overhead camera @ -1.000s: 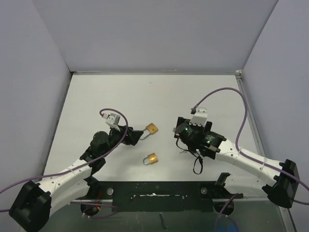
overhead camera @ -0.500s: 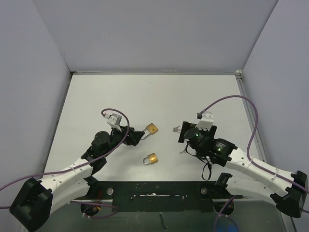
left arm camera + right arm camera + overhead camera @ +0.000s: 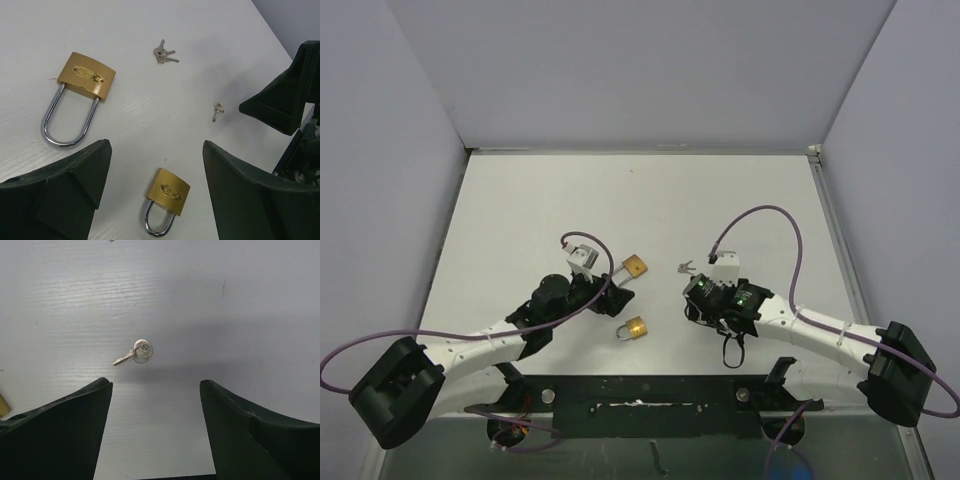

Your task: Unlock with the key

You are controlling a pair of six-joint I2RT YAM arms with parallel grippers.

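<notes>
2 brass padlocks lie on the table (image 3: 520,200) in the top view, the upper padlock (image 3: 634,265) and the lower padlock (image 3: 636,328). The left gripper (image 3: 616,298) hangs between them and touches neither. The right gripper (image 3: 696,300) is low over the table, just below the key bunch (image 3: 686,267). The single key is too small to find here.

From the left wrist, the left gripper (image 3: 155,150) is spread wide and holds nothing. The lower padlock (image 3: 168,192) lies between its fingers, and both shackles look closed. The single key (image 3: 217,110) lies flat just beside a finger of the right gripper.

From the right wrist, the right gripper (image 3: 155,385) is also spread and empty. The single key (image 3: 135,353) lies ahead of its fingertips, a little nearer to 1 finger than to the other.

The key is thin and flat on a smooth table, so I think closing fingers can slide over it or push it away. Off centre, 1 finger arrives first and turns it. The lower padlock is loose — a pinch may make it skid. With 2 locks and several keys, this key may not fit the chosen lock.
</notes>
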